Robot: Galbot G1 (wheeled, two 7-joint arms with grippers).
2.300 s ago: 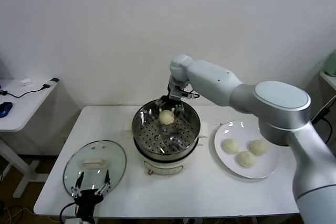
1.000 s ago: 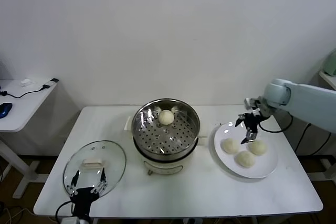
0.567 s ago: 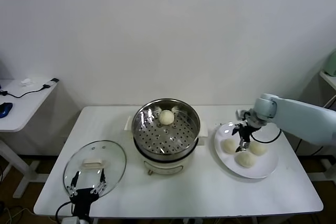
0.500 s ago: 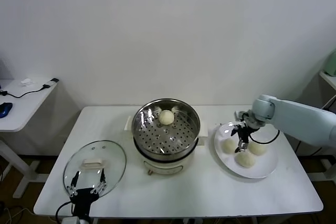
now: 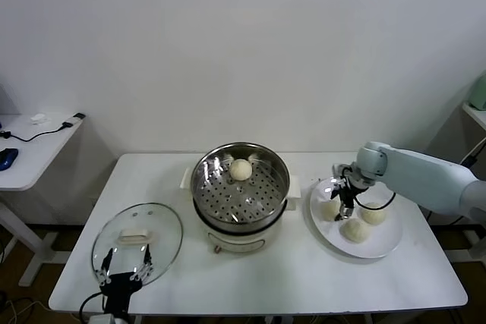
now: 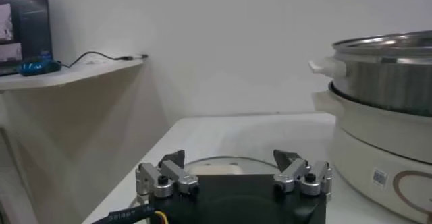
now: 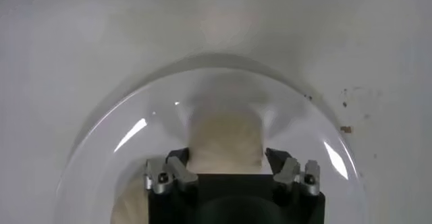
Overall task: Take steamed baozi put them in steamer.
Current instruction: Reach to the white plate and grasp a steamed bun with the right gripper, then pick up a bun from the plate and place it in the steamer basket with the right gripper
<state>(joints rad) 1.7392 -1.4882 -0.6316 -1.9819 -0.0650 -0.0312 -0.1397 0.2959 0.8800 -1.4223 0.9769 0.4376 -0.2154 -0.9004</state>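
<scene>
Three baozi [image 5: 355,228] on plate | right gripper [image 5: 341,210] jaws flank left one, grip unclear | soft, squashy: pinch sides gently | left gripper [image 5: 124,272] wide open, near lid

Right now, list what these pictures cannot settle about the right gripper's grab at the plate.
- Grip: in the right wrist view the right gripper straddles a baozi, but the fingertip contact is too blurred to judge.
- Other baozi: cut off in that view; only the head view shows them on the plate.
- Steamer floor: its wall partly hides it in the head view.

The right hand [image 5: 343,206] reaches down, fingers pinched partway in; the left hand [image 5: 125,269] hangs parked, fingers spread.
</scene>
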